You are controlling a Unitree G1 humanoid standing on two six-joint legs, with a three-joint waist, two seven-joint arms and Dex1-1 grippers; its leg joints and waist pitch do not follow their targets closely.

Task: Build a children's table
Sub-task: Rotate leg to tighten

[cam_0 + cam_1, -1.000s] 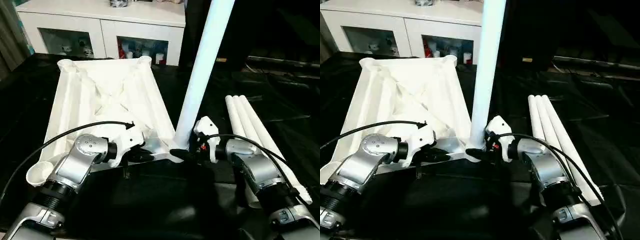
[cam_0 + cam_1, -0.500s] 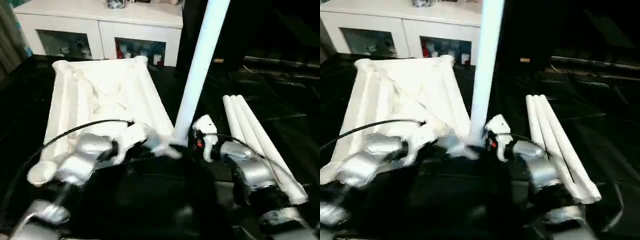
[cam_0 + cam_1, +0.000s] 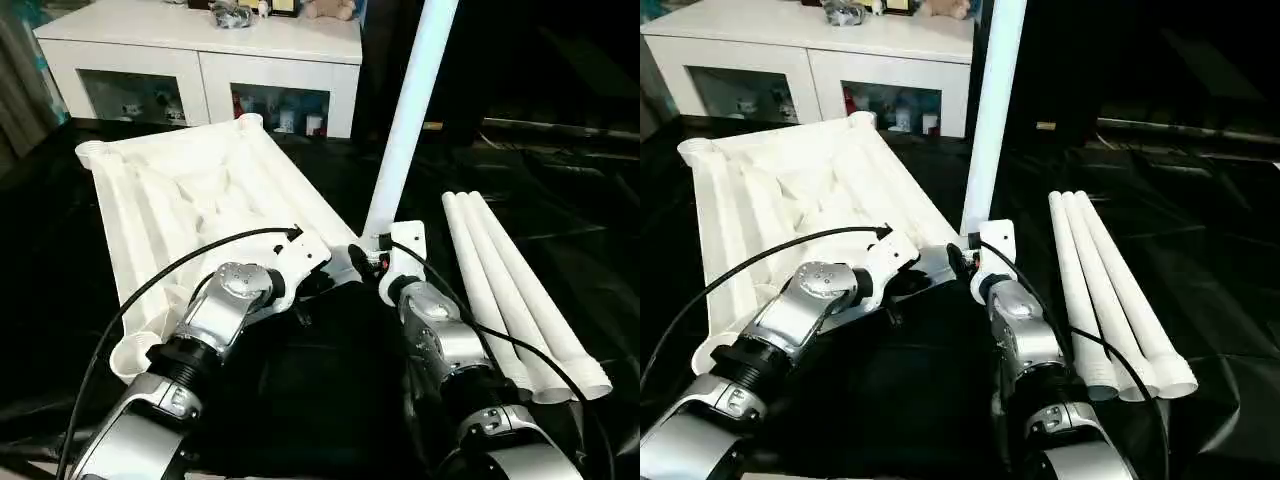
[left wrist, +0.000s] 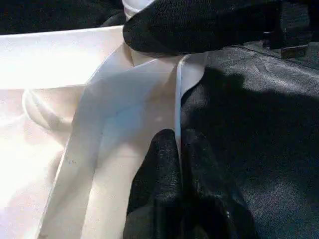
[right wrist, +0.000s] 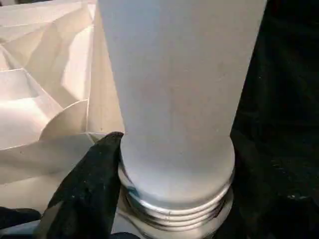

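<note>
The children's table top (image 3: 190, 190) lies upside down on the black cover, ribs up. One white leg (image 3: 405, 130) stands upright in its near right corner socket. My right gripper (image 3: 375, 262) is shut around this leg's foot, with a black finger (image 5: 94, 169) pressed against it just above the threaded end (image 5: 174, 209). My left gripper (image 4: 178, 142) is shut on the top's thin near rim (image 4: 177, 99), close beside that corner. Three more legs (image 3: 510, 280) lie side by side to the right.
A white glass-door cabinet (image 3: 200, 60) stands behind the work table. Black cover (image 3: 330, 400) spreads in front of the top, between my forearms. Cables loop from both wrists, the left one over the near edge of the top, the right one over the lying legs.
The table top has swung, its far end going left, and the corner with the upright leg has moved away from me. Both grippers kept their hold. The view has shifted too.
</note>
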